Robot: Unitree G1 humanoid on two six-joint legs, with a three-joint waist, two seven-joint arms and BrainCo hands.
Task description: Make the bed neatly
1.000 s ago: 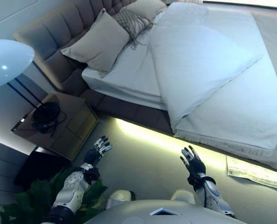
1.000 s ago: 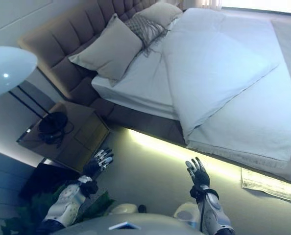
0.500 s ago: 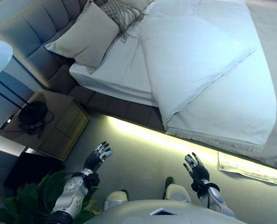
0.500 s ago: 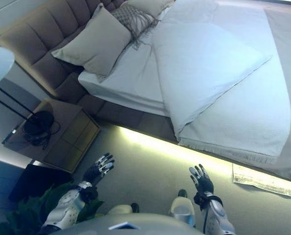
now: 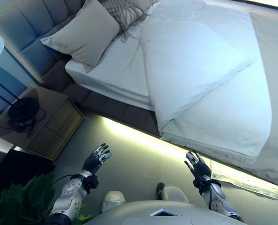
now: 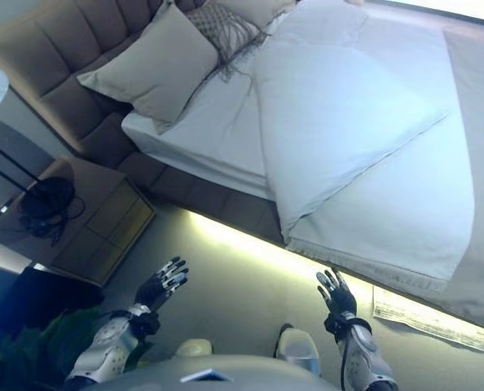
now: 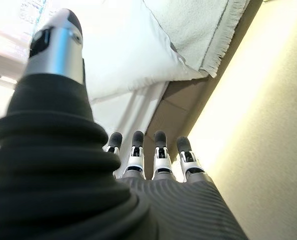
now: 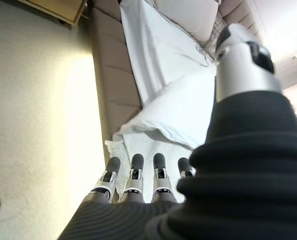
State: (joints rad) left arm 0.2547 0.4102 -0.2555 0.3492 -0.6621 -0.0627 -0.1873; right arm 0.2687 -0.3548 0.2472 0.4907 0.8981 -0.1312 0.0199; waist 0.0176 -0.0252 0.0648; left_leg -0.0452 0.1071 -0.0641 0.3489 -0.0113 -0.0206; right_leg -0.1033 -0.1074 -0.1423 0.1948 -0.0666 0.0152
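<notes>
Bed (image 5: 129,75) with white duvet (image 5: 195,65) folded back diagonally, pillow (image 5: 83,33) at headboard. Left hand (image 5: 95,159) and right hand (image 5: 197,167) short of bed edge, fingers straight, empty.

three pillows (image 5: 85,33); one nightstand (image 5: 40,123)

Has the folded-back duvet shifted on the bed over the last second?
No. The whole view has shifted, so the camera moved. The duvet lies the same against the pillow and its fringed edge. Both hands, left hand and right hand, are clear of it.
</notes>
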